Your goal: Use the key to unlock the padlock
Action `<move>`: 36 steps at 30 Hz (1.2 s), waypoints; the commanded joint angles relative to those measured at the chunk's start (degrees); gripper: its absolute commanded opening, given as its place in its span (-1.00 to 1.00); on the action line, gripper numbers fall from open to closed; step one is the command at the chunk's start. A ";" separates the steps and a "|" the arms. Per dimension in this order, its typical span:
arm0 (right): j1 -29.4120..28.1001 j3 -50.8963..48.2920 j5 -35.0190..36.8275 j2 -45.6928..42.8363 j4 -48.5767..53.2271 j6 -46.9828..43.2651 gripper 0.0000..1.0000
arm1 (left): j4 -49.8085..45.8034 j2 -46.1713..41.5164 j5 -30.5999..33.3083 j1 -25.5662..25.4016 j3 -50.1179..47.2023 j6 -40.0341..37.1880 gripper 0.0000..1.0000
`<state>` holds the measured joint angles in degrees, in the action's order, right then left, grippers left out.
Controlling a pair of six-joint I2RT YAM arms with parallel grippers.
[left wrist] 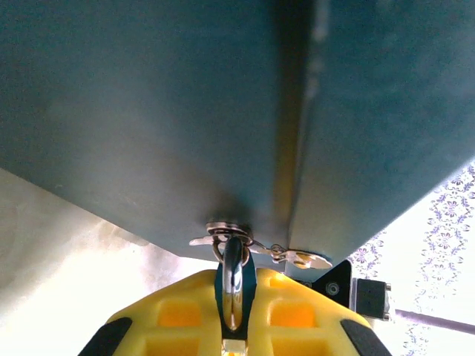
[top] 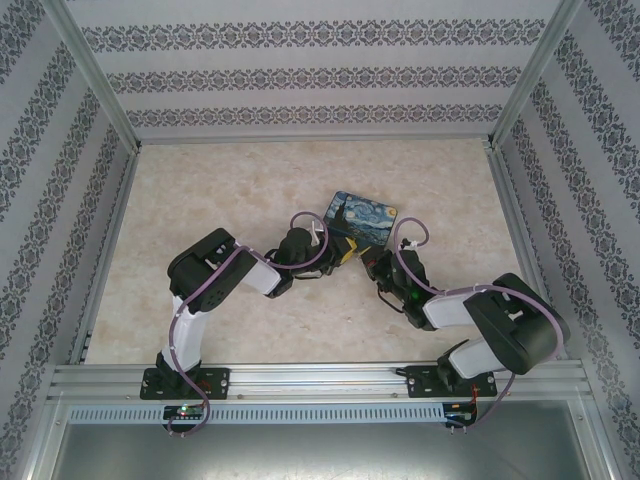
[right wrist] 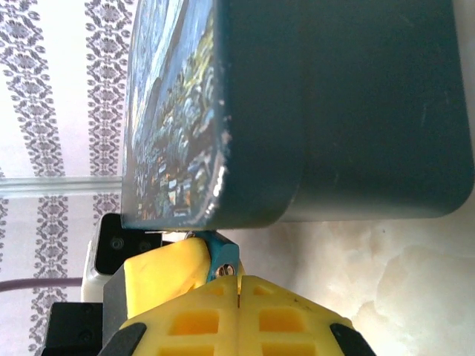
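Since left gripper (left wrist: 234, 297) is clamped on the padlock (left wrist: 233, 285), hanging at 6 o'clock off the box (left wrist: 148, 111) hasp (left wrist: 223, 230), hold it rigid. Right gripper (right wrist: 237, 285) is pinched shut beside it, key unconfirmed. Align squarely, twist gently.

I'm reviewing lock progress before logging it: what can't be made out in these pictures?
- Padlock, left wrist view: only its shackle shows; the yellow fingers of the left gripper and the bottom edge hide the rest.
- Key, right wrist view: whether the shut right gripper pinches one is hidden between its pads.
- Top view: the wrists crowd the front of the box; details there are too small to read.
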<state>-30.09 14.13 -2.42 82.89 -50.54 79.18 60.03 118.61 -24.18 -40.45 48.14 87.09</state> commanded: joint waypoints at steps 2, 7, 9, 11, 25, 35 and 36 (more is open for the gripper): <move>0.98 4.78 -7.23 -3.15 -6.12 -4.46 -1.00 | -1.16 1.62 -5.08 -2.77 -1.29 -0.47 -1.00; 2.11 7.51 -8.82 -6.07 2.01 -9.46 -1.00 | -0.97 1.63 -5.51 -2.78 -1.28 -0.19 -1.00; 2.61 8.52 -8.76 -7.98 6.32 -11.69 -1.00 | -0.96 1.63 -5.60 -2.71 -1.25 -0.21 -1.00; 3.02 9.12 -8.58 -9.40 8.98 -12.93 -1.00 | -0.82 1.69 -5.62 -2.72 -1.29 -0.25 -1.00; 5.56 7.50 -8.65 -7.95 6.62 -11.86 -1.00 | 0.22 1.54 -6.57 -2.73 -1.47 0.71 -1.00; 5.75 10.57 -10.07 1.62 -4.53 -5.71 -1.00 | 1.28 2.13 -9.71 -3.22 -0.86 -1.38 -1.00; 5.65 11.05 -10.45 3.01 -5.89 -5.01 -1.00 | 1.72 2.32 -9.89 -3.31 -0.72 -1.12 -1.00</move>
<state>-24.12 19.94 -11.94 83.29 -40.16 71.33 62.15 119.50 -23.79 -40.32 47.86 88.36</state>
